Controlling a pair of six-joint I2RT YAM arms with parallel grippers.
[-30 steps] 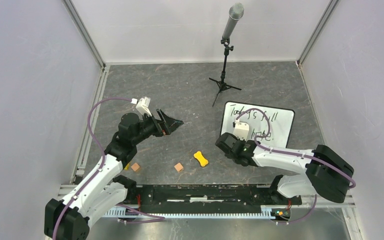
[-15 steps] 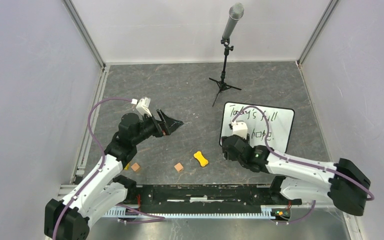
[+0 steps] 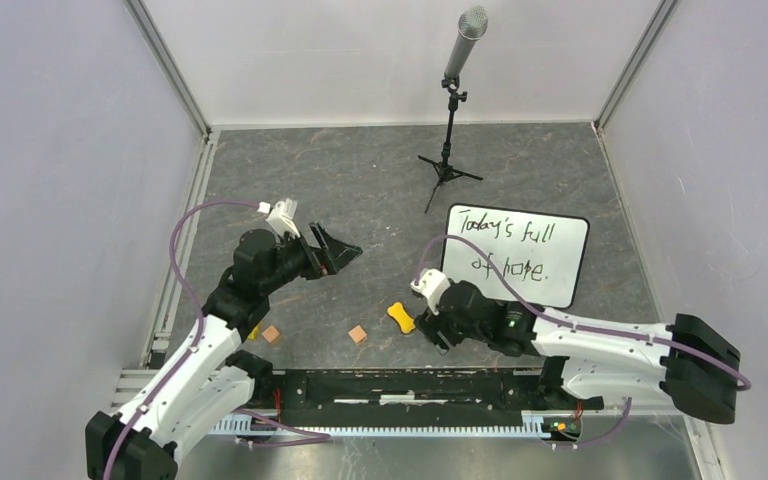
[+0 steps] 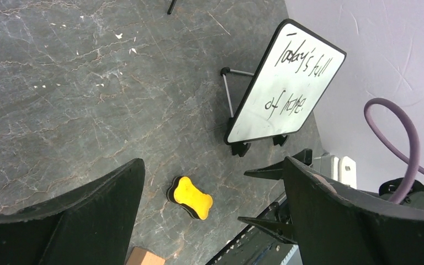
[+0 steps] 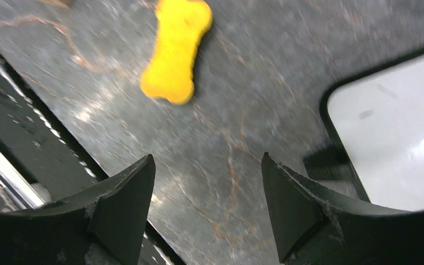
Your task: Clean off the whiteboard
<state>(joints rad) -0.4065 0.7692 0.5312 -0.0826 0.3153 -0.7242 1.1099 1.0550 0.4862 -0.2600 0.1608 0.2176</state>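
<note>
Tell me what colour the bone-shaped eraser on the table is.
The eraser is bright yellow on top with a dark base, clearest in the left wrist view.

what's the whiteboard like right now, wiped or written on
Written on: the whiteboard carries black handwriting, "Today's full of hope", with nothing wiped.

The left arm (image 3: 200, 350) reaches forward and rightward, its left end effector (image 3: 343, 249) held high, jaws spread wide with nothing between them. The right arm (image 3: 600, 335) stretches low toward the left; its right end effector (image 3: 426, 326) tips downward, jaws parted and empty.
</note>
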